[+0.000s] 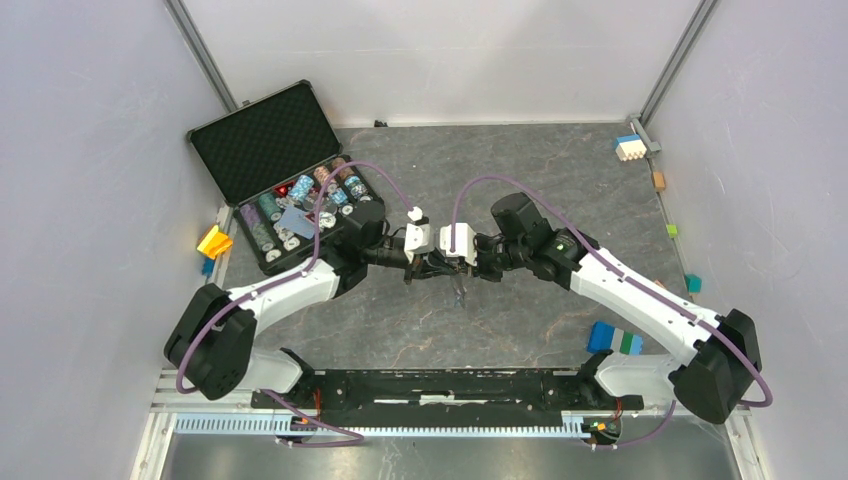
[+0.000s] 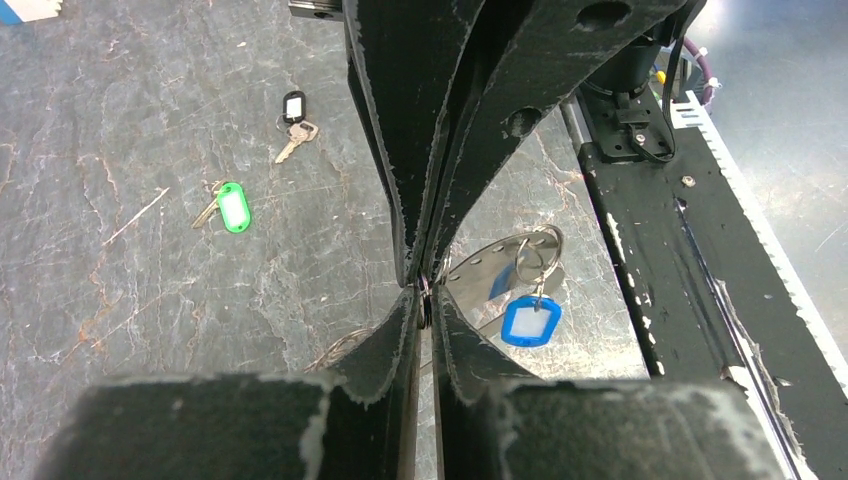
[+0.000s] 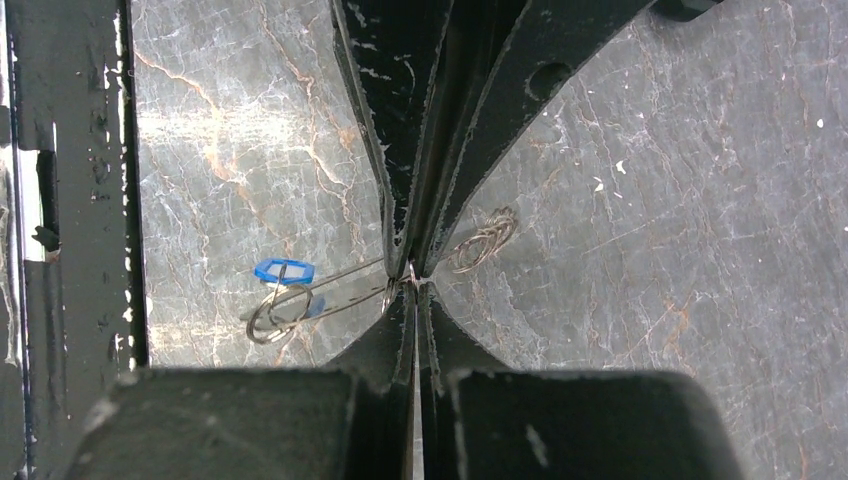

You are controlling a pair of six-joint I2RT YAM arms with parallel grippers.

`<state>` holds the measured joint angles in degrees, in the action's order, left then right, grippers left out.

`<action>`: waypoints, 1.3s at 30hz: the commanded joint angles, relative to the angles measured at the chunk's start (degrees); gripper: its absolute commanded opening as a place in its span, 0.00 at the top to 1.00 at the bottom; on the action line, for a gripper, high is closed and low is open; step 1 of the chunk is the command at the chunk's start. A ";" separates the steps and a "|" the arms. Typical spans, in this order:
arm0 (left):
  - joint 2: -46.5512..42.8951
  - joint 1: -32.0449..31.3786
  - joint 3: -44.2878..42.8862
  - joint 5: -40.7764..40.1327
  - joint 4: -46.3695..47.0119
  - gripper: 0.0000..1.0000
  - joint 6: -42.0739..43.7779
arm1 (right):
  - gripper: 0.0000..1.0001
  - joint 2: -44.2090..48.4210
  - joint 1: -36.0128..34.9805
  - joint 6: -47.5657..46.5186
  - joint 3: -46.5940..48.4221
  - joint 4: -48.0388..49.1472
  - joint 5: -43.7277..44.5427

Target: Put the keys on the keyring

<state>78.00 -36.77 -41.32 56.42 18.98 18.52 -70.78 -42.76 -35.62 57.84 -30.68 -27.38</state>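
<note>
a: where is the flat shiny metal keyring (image 3: 350, 271) right now?
b: held up off the grey marbled stone-look table (image 2: 120, 280), mid-table between the arms. the left gripper (image 2: 424, 312) and the right gripper (image 3: 412, 292) meet tip to tip. each is clenched on the keyring at almost the same spot.
a: which way does it lie?
b: its long axis runs across the fingers, not along them. the end toward the arm bases carries the small metal key with the blue plastic tag (image 2: 530, 320), hanging by its little split ring. the short chain-like stretch (image 3: 486, 238) points toward the far side. i can't tell whether the keyring sits level.
a: what worries you?
b: two pinches this near each other on the keyring give little hold against twisting. if either jaw eases, i'd expect the keyring to pivot about the other pinch, with the blue key's weight dragging that end down. if the ring there is open anywhere, that key could slide off, though i can't see a gap.
a: and the others?
b: the green-tagged metal key (image 2: 232, 208) and the black-tagged metal key (image 2: 294, 112) lie on the table, well apart from the ring. fetching one means freeing a gripper, and that's the risky moment.
</note>
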 commanded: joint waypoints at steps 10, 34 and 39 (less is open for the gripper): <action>0.23 -0.58 -1.88 -0.39 0.50 0.96 1.50 | 1.00 0.02 -0.48 1.23 2.64 2.38 -1.74; -7.29 2.08 5.22 11.86 0.85 0.98 13.90 | 0.50 10.97 3.21 -3.19 -9.20 4.89 -10.50; -6.27 2.50 12.49 12.78 29.05 0.98 -5.16 | 0.51 12.56 3.78 -5.15 -10.77 5.14 -9.53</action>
<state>71.90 -34.70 -32.40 65.34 22.59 28.16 -59.94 -39.51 -38.30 47.97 -27.46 -35.90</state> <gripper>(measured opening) 0.041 0.494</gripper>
